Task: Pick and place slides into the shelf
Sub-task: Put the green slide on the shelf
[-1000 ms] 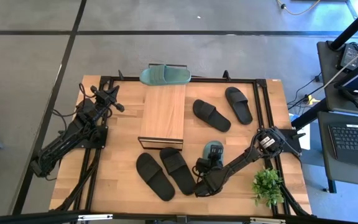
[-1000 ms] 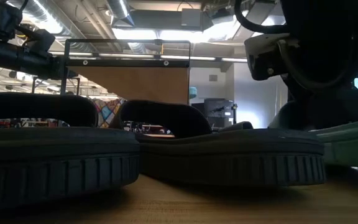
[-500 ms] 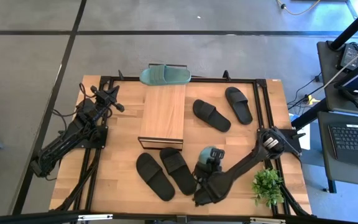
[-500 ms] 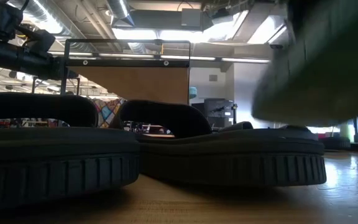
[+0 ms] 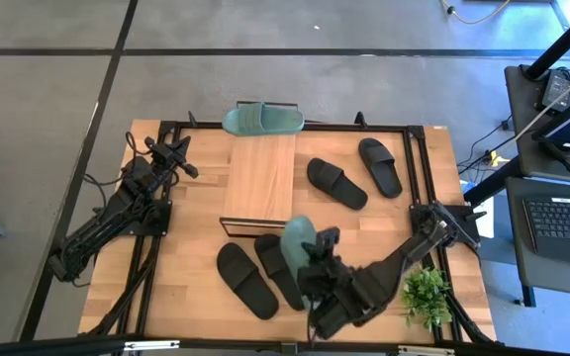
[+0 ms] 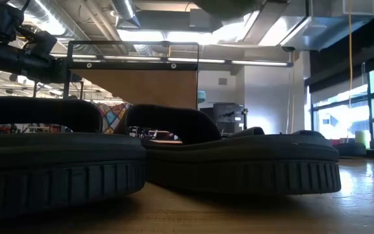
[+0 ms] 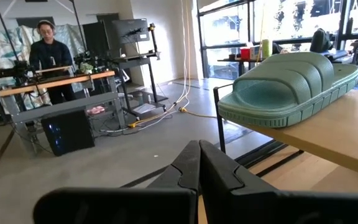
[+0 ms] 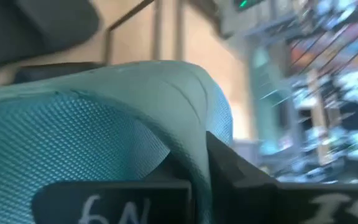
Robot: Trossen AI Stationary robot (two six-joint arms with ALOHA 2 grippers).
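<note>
From the high view, the right gripper (image 5: 313,267) is clamped on a green slide (image 5: 297,240), lifted just beside the shelf (image 5: 259,178)'s near end. Left wrist view: the left gripper (image 7: 199,163) is pinched closed, second green slide (image 7: 289,81) sitting on the shelf top.

the high view looks straight down on the whole table (image 5: 196,267). the low view sits at tabletop height, very near two black slides (image 6: 239,162), facing the shelf (image 6: 135,84) and room. the left wrist view faces outward past a green slide (image 7: 291,84), also in the high view.
</note>
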